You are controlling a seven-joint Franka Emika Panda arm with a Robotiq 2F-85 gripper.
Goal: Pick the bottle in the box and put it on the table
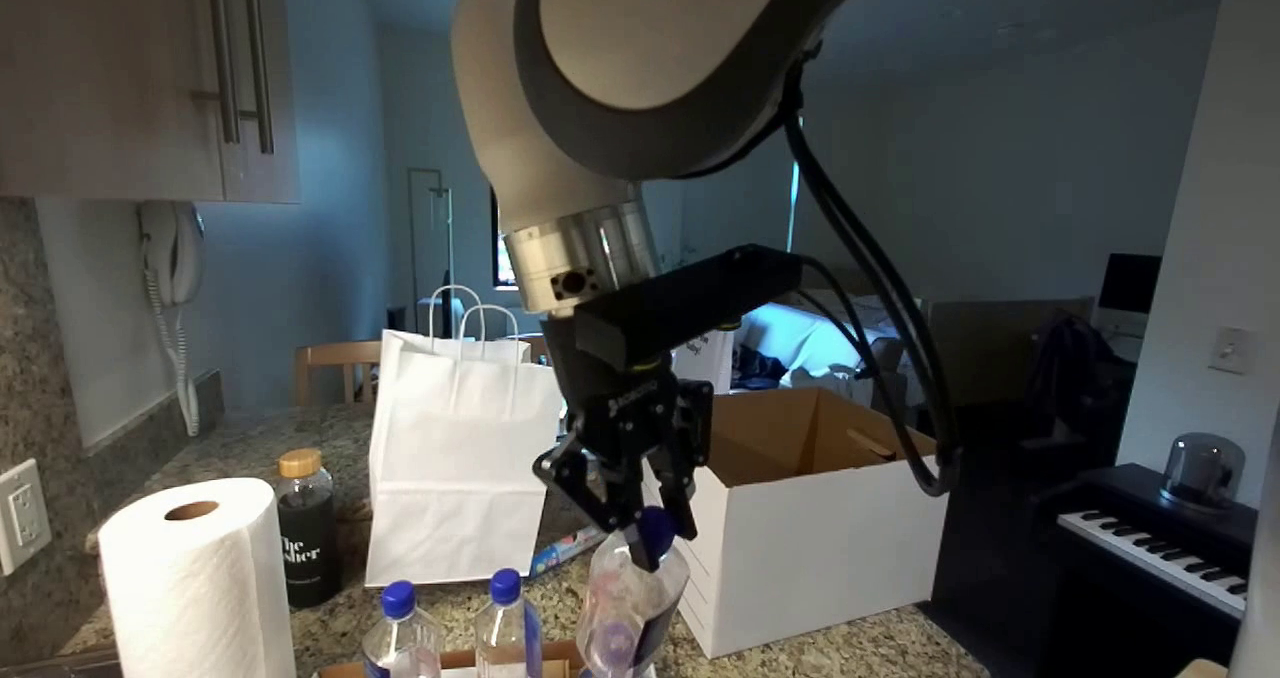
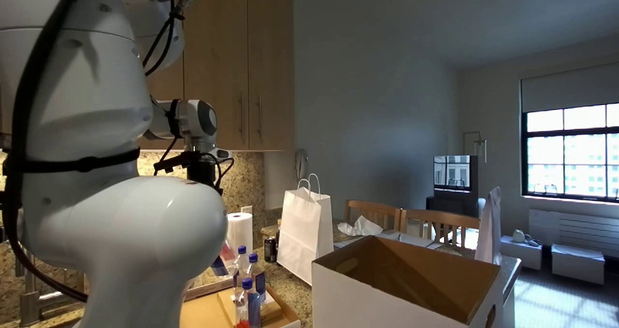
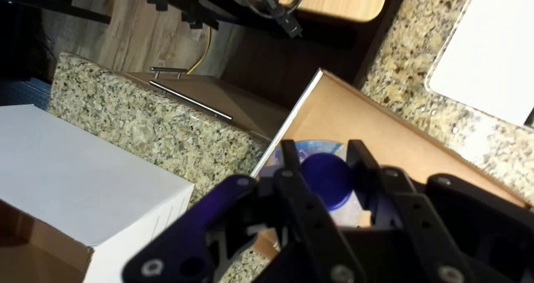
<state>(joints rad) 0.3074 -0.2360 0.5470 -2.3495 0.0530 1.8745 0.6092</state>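
Note:
My gripper (image 1: 652, 550) is shut on the blue cap of a clear plastic bottle (image 1: 630, 608). The bottle hangs tilted over a shallow cardboard tray (image 2: 208, 313); I cannot tell whether its base touches anything. In the wrist view, the cap sits between the fingertips (image 3: 323, 162). The held bottle shows partly behind the arm in an exterior view (image 2: 223, 260). The large white cardboard box (image 1: 830, 548), brown inside, stands on the speckled granite table (image 1: 840, 648). The box also shows in the wrist view (image 3: 91, 178). Its floor is hidden.
Blue-capped bottles (image 2: 247, 301) stand upright in the tray. A white paper bag (image 1: 455, 468) stands behind the tray, beside the box. A paper towel roll (image 1: 200, 588) and a dark bottle with a wooden lid (image 1: 308, 538) stand at the left.

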